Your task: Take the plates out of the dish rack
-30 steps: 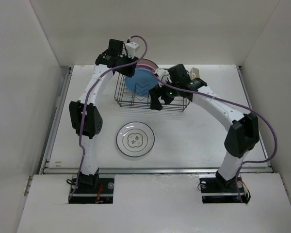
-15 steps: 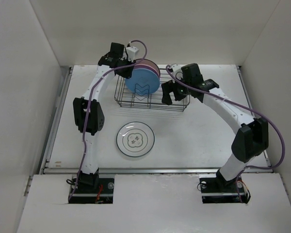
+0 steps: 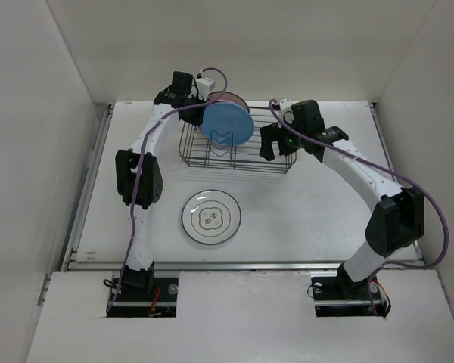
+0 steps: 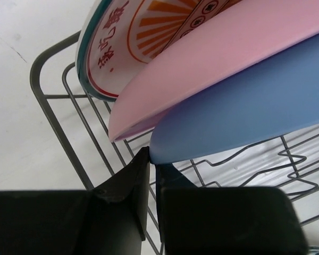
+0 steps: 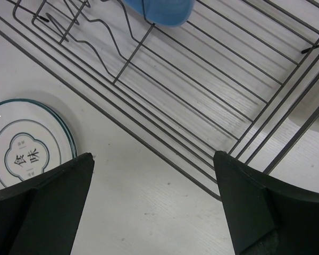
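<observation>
Three plates (image 4: 165, 98) stand in the dish rack (image 3: 238, 160). The left gripper (image 4: 151, 178) pinches the blue plate (image 4: 244, 106) by its rim, and the right gripper (image 5: 153, 159) hangs spread wide over the rack's right end.

- Left arm (image 3: 139, 234) and right arm (image 3: 356, 170): smooth white link shells, curved, broken by bulky black joint housings.
- A purple cable (image 3: 443, 231) runs along each arm and hangs off the shells in loose loops.
- A small white connector block (image 3: 205, 82) sits at the left arm's far end.
- The bases (image 3: 140, 286) are black, with small red and orange spots.
- Left gripper (image 4: 153, 166) and right gripper (image 5: 153, 156): matte black, angular, wedge-shaped jaws.
</observation>
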Action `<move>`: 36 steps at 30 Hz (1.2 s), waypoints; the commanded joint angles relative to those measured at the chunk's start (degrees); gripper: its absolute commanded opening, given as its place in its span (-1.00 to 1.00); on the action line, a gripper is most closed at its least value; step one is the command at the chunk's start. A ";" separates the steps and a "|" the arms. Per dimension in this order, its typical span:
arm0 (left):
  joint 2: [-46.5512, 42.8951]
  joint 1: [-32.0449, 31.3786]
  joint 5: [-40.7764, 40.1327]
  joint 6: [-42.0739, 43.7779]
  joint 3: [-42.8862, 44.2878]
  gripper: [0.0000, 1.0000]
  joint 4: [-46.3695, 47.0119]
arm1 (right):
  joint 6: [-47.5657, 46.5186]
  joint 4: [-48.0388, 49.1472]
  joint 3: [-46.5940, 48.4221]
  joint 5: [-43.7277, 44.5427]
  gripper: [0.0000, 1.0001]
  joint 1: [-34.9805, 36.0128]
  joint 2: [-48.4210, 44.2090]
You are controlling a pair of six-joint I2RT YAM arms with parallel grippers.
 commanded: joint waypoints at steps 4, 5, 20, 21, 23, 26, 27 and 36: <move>-8.27 1.74 9.44 -7.92 -0.85 -1.00 3.08 | 2.41 7.67 -0.37 -0.05 1.00 -0.90 -2.79; -8.27 1.74 10.75 -8.45 -0.85 -1.00 3.08 | 2.41 9.15 -0.37 -0.84 1.00 -0.90 -2.79; -11.17 2.88 15.60 -15.31 2.23 -1.00 3.60 | 4.08 14.96 1.66 -2.87 1.00 -1.42 0.46; -11.17 2.88 15.60 -15.31 2.23 -1.00 3.60 | 4.08 14.97 1.66 -2.87 1.00 -1.43 0.46; -11.79 2.88 14.99 -15.31 2.23 -1.00 3.60 | 4.08 16.81 1.66 -2.87 1.00 -1.43 0.46; -12.32 2.26 12.02 -12.15 0.22 -1.00 4.65 | 4.60 19.44 1.66 -2.87 1.00 -1.43 1.68; -12.32 1.66 11.04 -9.71 -2.06 -1.00 4.66 | 4.60 20.06 1.66 -2.34 1.00 -1.43 2.21; -12.32 -0.72 5.50 -2.74 -7.44 -1.00 7.65 | 4.60 23.94 6.04 -5.32 1.00 -1.43 11.09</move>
